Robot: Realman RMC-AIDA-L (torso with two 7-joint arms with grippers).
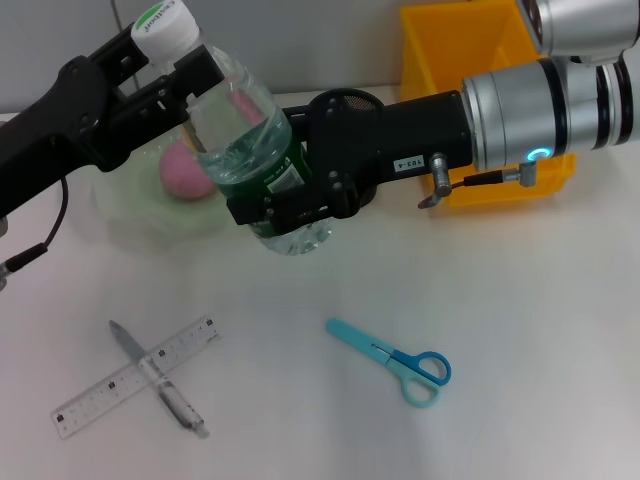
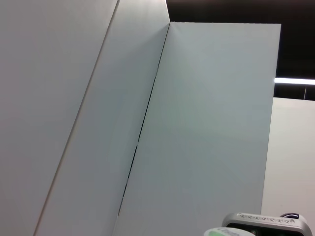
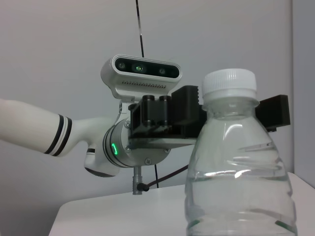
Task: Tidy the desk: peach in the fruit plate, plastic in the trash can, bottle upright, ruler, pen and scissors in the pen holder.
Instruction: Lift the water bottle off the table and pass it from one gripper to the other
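We see the bottle [image 1: 250,150] held up above the desk [image 1: 520,330], between our two arms. Its long way runs nearly straight up and down, with the white cap up and leaning a little toward our left. In the right wrist view the bottle [image 3: 241,172] stands tall with the cap on top.

Our right end effector [image 1: 275,205] comes in from the right and pinches the low part of the bottle, around the green label. Its dark fingers sit on both sides of the bottle's body. Our left end effector [image 1: 175,70] comes in from the left and is up at the neck, just under the cap. Its fingers sit on both sides of the neck, but we cannot tell if they press on it or stay a bit apart.

Behind the bottle, the peach [image 1: 185,172] lies in the fruit plate [image 1: 130,195]. The pen holder [image 1: 345,100] peeks out behind our right arm, and the trash can [image 1: 455,60] stands at the back right.

Near the front of the desk, the pen [image 1: 160,378] lies across the ruler [image 1: 135,377], making an X. The scissors [image 1: 392,361] lie flat to the right of them, with the ring handles pointing to the front right.
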